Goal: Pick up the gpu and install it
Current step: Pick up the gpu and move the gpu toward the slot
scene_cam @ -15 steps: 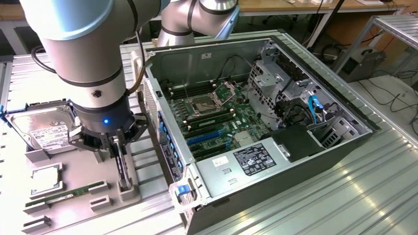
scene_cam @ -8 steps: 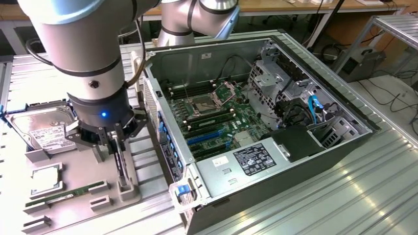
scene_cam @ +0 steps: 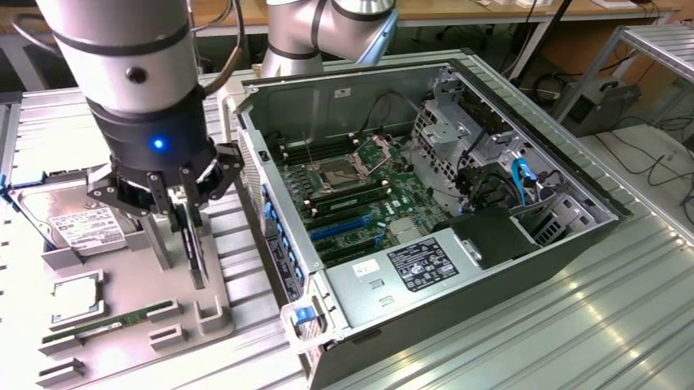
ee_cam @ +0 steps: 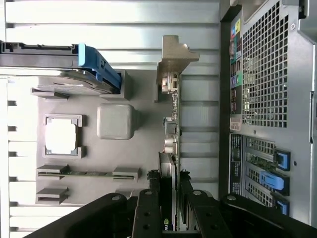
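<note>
The gpu (scene_cam: pixel 194 248) hangs on edge in the gripper's (scene_cam: pixel 182 215) grasp, over the tray (scene_cam: pixel 223 280). The computer case (scene_cam: pixel 488 333) lies to the gripper's side at the exterior view's right, and the hard drive (scene_cam: pixel 81 223) at its left.

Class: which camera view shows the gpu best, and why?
The wrist view: the gpu runs edge-on from its silver bracket to the pincer gripping it. The exterior view shows the gpu as a thin dark strip under the pincer.

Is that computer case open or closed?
Open: the computer case has its side panel off, leaving the motherboard exposed.
</note>
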You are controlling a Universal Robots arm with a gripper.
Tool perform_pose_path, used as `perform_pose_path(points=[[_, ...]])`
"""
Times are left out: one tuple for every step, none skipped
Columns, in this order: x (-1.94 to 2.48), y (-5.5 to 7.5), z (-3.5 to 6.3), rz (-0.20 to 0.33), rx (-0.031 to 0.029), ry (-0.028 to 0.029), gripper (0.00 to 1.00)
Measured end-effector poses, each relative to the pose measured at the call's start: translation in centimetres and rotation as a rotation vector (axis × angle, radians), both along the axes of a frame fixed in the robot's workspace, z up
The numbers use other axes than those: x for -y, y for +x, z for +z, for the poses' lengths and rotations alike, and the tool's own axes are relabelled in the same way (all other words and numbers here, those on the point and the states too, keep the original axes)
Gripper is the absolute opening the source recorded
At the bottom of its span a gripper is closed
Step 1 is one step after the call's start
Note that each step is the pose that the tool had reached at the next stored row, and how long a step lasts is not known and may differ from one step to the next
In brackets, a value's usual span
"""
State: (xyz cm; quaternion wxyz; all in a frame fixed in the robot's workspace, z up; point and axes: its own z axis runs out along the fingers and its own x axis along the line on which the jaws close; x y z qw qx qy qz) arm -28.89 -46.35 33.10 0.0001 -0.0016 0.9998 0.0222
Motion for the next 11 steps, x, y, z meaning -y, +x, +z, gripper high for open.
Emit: perform_pose_path(points=[[0.01,0.0,0.6,0.0,-0.0001,-0.0001,0.26],[0.02,0.0,1.08,0.0,-0.0001,0.0,0.26],[0.03,0.0,1.5,0.0,-0.0001,0.0,0.26],[0.07,0.1,1.98,0.0,-0.0002,-0.0001,0.26],[0.15,0.1,2.57,0.001,-0.0001,0.0001,0.26],[0.25,0.2,3.05,0.001,-0.0001,0.0001,0.26],[0.33,0.3,3.45,0.001,0.0,0.0003,0.26],[0.45,0.4,3.97,0.001,-0.0002,0.0002,0.26],[0.63,0.5,4.73,0.002,-0.0001,0.0004,0.26],[0.77,0.7,5.21,0.002,-0.0003,0.0003,0.26],[0.9,0.9,5.64,0.002,-0.0004,0.0003,0.26]])
